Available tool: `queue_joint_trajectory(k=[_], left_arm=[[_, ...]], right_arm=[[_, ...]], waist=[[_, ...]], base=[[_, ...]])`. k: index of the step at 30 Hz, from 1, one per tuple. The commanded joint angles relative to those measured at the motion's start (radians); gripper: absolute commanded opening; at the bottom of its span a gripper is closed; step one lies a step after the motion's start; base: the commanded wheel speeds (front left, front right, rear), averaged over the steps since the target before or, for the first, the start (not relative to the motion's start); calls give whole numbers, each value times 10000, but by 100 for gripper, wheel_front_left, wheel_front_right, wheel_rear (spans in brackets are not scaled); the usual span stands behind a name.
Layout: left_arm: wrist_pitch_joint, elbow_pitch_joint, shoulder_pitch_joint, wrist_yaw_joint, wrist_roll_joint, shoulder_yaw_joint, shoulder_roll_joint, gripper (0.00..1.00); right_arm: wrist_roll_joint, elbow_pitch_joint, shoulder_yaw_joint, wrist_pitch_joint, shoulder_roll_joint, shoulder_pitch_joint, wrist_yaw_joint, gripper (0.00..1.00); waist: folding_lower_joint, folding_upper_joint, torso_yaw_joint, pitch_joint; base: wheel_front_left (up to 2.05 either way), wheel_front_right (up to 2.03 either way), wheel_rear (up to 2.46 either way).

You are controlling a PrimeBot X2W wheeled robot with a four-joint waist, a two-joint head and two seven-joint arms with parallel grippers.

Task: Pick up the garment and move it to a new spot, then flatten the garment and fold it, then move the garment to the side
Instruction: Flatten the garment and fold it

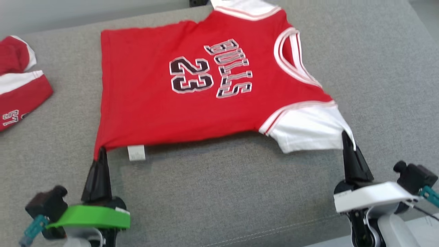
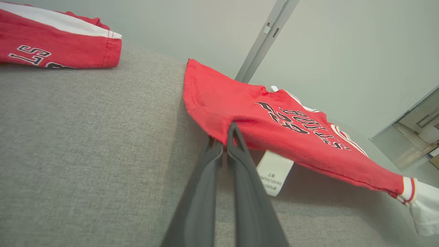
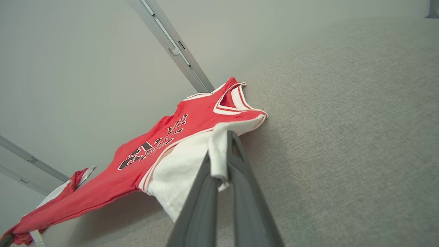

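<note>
On the grey bench [image 1: 219,192] the shirt [image 1: 144,109] lies spread, its near edge lifted. The left gripper [image 1: 102,153] has its jaws pinching the hem [image 1: 103,137], and the right gripper [image 1: 345,137] has its jaws pinching the sleeve [image 1: 308,133]. Flattening, I think. Next, lower it smooth.

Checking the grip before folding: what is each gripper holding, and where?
The left gripper pinches the red jersey at its near hem corner; the right gripper pinches the edge of its white sleeve.

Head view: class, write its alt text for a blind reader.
A red number 23 jersey lies on a grey cushion; the left pincer grips its hem corner, the right pincer its white sleeve. Another red garment lies left.
</note>
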Motion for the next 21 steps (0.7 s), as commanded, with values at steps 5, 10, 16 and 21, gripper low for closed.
queue_joint_trajectory(k=[5, 10, 16, 21], left_arm=[[-26, -130, 983, -22, 344, 167, -363, 0], [-26, -278, 1738, -21, 512, 283, -612, 0], [-26, -467, 2362, -21, 473, 422, -752, 0], [-27, -334, 2522, -21, 609, 395, -774, 0]], right_arm=[[-202, -277, -102, -34, 154, 1028, 0, 0], [-217, -554, 78, -34, 296, 1914, 0, 0], [-27, -589, 211, -35, 396, 2362, 0, 0], [3, -449, 239, -35, 400, 2431, 0, 0]], waist=[[1, 94, 314, -873], [1, 94, 287, -1067], [1, 94, 162, -1134], [1, 94, 120, -1161]], base=[[0, 0, 0], [0, 0, 0], [0, 0, 0], [0, 0, 0]])
